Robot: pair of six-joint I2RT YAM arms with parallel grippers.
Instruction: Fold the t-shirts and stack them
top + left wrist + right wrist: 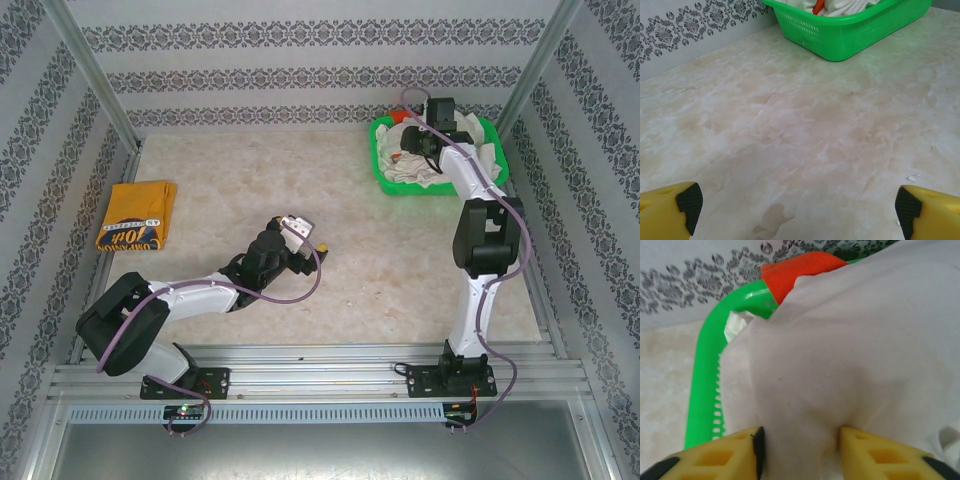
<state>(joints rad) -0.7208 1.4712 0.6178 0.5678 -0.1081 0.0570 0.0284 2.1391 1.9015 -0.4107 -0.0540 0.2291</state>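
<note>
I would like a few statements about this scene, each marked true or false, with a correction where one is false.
1. The yellow t-shirt lies folded on the left part of the table. True.
2. The left gripper holds a shirt. False: it is open, over bare table.
3. The green basket is empty. False: it holds a white t-shirt and an orange-red t-shirt.
4. The right gripper has the white t-shirt between its fingers. True.
</note>
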